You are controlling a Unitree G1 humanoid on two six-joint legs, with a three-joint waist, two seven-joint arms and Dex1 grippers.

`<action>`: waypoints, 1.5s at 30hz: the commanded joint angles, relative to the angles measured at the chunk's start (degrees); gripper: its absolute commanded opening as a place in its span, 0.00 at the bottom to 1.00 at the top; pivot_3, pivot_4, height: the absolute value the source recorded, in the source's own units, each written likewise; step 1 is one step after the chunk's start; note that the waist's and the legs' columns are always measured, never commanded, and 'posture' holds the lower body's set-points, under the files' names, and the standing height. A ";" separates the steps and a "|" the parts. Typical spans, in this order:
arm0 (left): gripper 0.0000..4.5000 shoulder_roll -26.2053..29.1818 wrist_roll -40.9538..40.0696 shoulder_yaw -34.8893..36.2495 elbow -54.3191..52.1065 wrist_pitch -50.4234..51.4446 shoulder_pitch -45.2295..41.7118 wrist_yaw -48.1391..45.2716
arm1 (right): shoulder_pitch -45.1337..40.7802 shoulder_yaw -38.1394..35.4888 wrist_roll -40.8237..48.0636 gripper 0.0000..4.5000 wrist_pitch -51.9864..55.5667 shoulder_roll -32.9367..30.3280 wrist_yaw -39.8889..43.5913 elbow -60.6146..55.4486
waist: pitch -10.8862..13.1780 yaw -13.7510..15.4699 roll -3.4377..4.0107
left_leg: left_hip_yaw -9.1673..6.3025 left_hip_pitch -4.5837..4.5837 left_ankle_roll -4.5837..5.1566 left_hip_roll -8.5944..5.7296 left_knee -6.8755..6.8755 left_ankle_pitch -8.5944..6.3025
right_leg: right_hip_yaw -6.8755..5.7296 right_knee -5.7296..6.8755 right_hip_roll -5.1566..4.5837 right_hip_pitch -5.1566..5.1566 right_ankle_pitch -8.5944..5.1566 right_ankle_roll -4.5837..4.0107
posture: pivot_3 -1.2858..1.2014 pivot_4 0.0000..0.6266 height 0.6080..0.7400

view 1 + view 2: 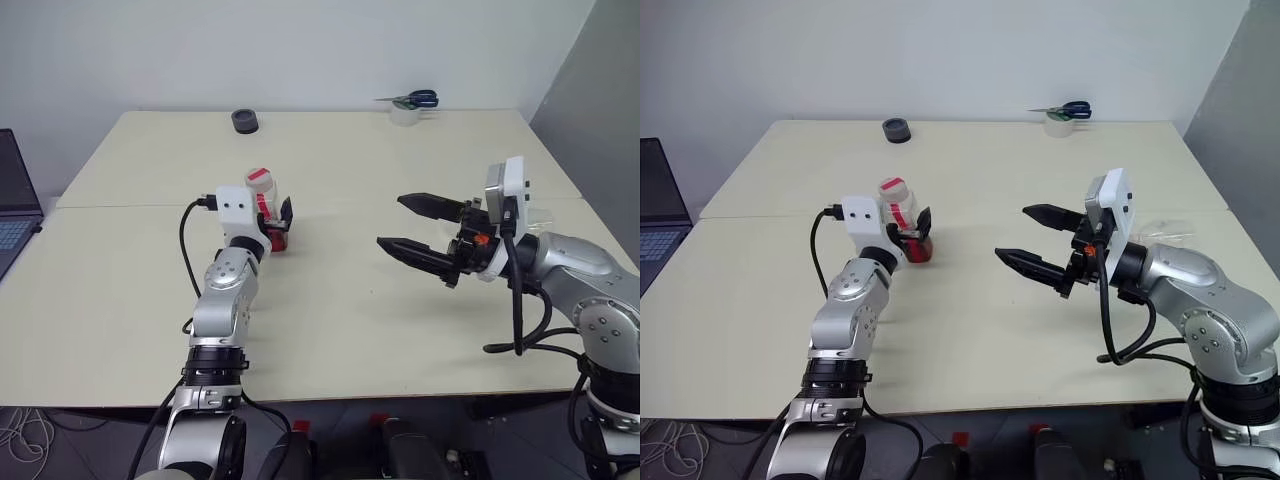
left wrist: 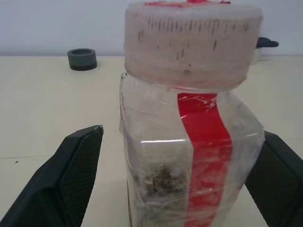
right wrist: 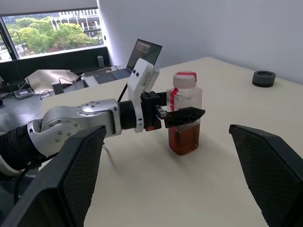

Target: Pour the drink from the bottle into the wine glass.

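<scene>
Bottle (image 3: 184,113) upright between spread fingers of left gripper (image 1: 272,222), seemingly not yet clamped; right gripper (image 1: 425,232) also agape, well apart to the right

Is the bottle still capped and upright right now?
Yes. The bottle stands upright on the table, cap on, between the open left gripper fingers.

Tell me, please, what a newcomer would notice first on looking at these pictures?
Probably the bottle, standing upright on the cream table with its red label strip and amber drink low inside, framed by the open left gripper, one finger on each side. Next, the right gripper hangs open above the table's right half, pointing towards the bottle. Far back lie a dark ring and a tape roll with scissors on it.
</scene>
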 commanded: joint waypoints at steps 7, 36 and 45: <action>1.00 -0.14 -0.05 0.10 1.96 -3.41 -3.20 -1.08 | 1.08 -1.72 0.71 0.99 -0.98 -0.40 -1.33 -2.56 | 0.00 0.10 0.00 | 0.01 -0.01 0.00 0.00 0.01 0.00 | 0.00 0.00 0.00 0.00 0.00 0.00 | 0.52 0.24 1.00; 0.40 3.57 -1.02 -1.41 -4.48 3.03 0.81 -6.35 | -1.68 1.87 -3.95 1.00 -2.05 0.04 -4.59 -1.48 | -0.01 -0.04 0.00 | 0.03 0.02 0.00 0.01 0.01 0.00 | 0.02 0.03 0.00 -0.01 0.00 0.00 | 0.52 0.24 1.00; 0.40 16.16 -12.60 -8.18 -16.80 13.05 -3.68 -34.67 | -8.97 2.04 -5.95 1.00 -2.61 4.91 -6.43 4.96 | 0.01 -0.40 -0.01 | -0.03 -0.10 -0.01 -0.01 0.00 0.01 | -0.02 0.02 0.03 -0.12 0.00 0.00 | 0.52 0.24 1.00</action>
